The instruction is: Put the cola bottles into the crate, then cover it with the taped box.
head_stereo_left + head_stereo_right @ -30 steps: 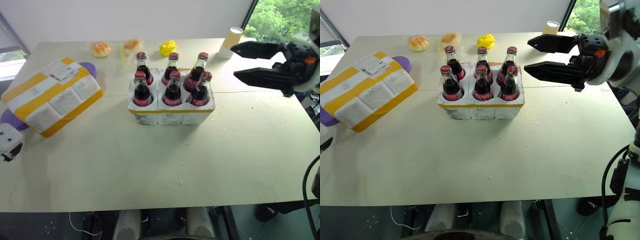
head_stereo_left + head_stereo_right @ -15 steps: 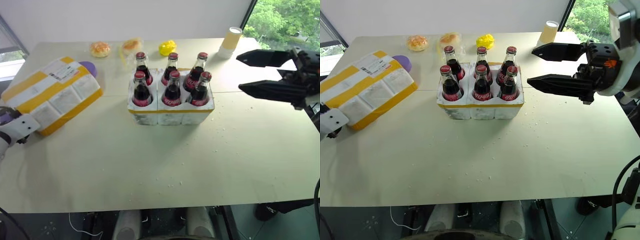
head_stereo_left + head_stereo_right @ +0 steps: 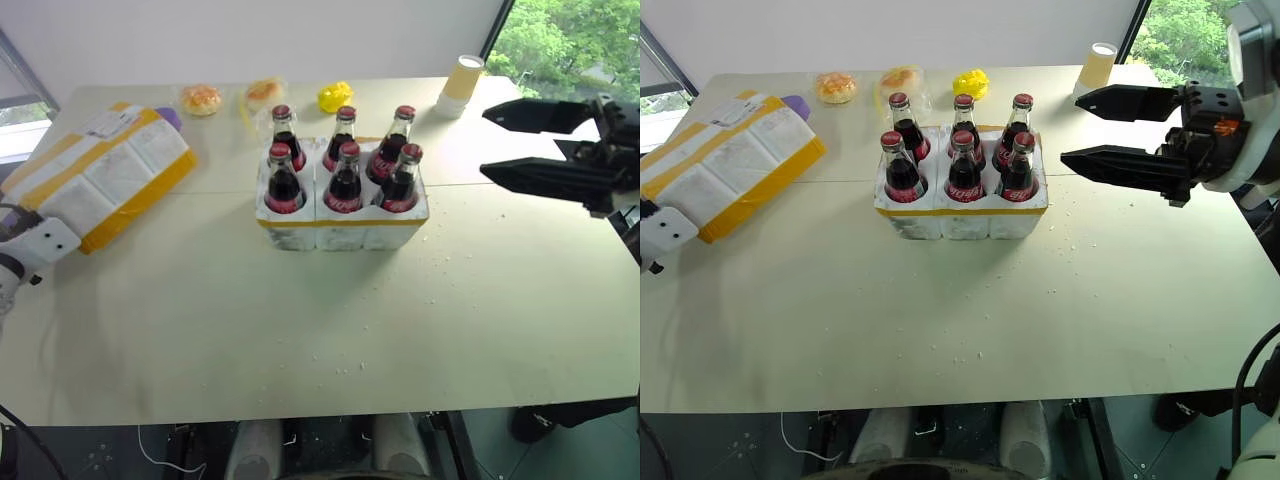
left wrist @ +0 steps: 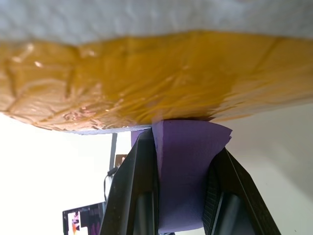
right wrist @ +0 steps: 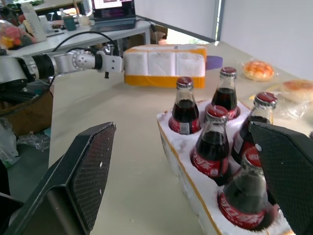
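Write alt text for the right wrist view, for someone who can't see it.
Six cola bottles stand in a white foam crate on a table, seen between the two spread fingers of the open right claw. Beyond them, the left arm reaches to the near end of the yellow-taped box. Wrapped buns lie behind the bottles.

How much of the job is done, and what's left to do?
Done: all six cola bottles stand in the crate. In hand: the left gripper is shut on a purple piece under the taped box, which sits away from the crate. The right gripper waits open. Left: putting the box over the crate.
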Robot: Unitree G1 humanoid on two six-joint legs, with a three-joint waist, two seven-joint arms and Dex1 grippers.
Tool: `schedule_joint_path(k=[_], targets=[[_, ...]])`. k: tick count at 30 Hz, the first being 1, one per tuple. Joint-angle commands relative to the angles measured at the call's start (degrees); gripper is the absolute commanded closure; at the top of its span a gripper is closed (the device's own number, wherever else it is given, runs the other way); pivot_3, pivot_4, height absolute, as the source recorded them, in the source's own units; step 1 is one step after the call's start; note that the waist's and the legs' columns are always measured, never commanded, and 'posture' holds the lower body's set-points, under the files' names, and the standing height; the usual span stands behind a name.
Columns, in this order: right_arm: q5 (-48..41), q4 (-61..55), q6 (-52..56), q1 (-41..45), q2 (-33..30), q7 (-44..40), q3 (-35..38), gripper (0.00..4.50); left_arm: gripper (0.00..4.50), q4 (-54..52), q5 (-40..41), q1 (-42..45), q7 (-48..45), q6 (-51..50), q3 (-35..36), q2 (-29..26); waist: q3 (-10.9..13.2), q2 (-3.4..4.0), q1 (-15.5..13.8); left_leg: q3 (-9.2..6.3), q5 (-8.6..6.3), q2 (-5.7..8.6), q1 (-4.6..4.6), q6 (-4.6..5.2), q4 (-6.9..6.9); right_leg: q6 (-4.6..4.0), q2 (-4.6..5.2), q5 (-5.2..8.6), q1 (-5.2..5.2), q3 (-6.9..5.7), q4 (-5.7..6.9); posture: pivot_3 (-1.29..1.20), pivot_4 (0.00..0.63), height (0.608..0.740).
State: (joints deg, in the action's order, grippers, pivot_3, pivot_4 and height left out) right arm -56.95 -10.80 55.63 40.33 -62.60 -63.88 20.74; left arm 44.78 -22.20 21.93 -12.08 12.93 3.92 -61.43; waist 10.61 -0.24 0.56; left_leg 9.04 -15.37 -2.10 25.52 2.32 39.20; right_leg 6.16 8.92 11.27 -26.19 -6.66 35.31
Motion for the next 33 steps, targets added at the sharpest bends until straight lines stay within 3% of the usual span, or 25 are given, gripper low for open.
schedule_joint_path(k=[1,7,10,16,24,33], targets=[[1.73,-0.67,-2.17,-0.57,-1.74,-0.3,0.96,0.0,4.03,-3.01,1.81,3.92,-1.82,0.42,1.18,-2.42,0.0,-0.02,-0.05,0.0,0.0,0.0,0.0,0.0,0.0,0.0,0.0,0.0,0.01,0.0,0.01,0.0,0.15,0.74],[-0.13,-1.55,-0.21,-3.14,-3.28,-2.04,2.48,0.0,4.03,-3.31,4.56,21.9,-9.34,1.73,0.23,-2.99,0.02,-0.39,-0.67,0.08,0.02,0.04,0.15,0.0,0.13,0.01,-0.08,-0.01,0.0,-0.03,0.01,0.0,0.15,0.74],[0.36,-1.8,-0.83,-3.7,-3.1,-1.09,3.09,0.0,4.03,-5.19,8.09,32.99,-16.46,2.03,-1.52,1.51,0.02,-0.44,-0.99,0.14,0.02,0.12,0.15,0.03,0.17,0.02,-0.11,-0.02,0.06,-0.02,-0.01,0.0,0.15,0.74],[0.28,-3.34,-1.44,-5.47,-2.32,0.6,4.29,0.0,4.03,-10.98,10.35,42.95,-25.98,-0.04,-5.57,8.5,0.02,-0.45,-1.14,0.1,0.03,0.16,-0.05,0.05,0.27,0.07,-0.2,-0.01,0.38,-0.03,-0.06,0.0,0.15,0.74],[-1.16,-5.19,-1.24,-8.6,-2.01,2.99,7.24,0.0,4.03,-26.32,11.26,40.27,-33.46,-1.62,-8.67,12.28,0.06,-0.49,-0.86,0.06,0.03,0.13,-0.02,0.05,0.4,0.08,-0.24,0.0,0.39,-0.02,-0.04,0.0,0.15,0.74],[-2.14,-5.81,-1.63,-10.19,-1.93,4.22,8.18,0.0,4.03,-28.24,4.0,35.25,-31.39,6.82,-12.4,11.16,0.06,-0.48,-1.25,-0.04,-0.02,0.09,-0.09,0.14,0.61,0.08,-0.23,0.0,0.55,-0.03,-0.02,0.0,0.15,0.74]])
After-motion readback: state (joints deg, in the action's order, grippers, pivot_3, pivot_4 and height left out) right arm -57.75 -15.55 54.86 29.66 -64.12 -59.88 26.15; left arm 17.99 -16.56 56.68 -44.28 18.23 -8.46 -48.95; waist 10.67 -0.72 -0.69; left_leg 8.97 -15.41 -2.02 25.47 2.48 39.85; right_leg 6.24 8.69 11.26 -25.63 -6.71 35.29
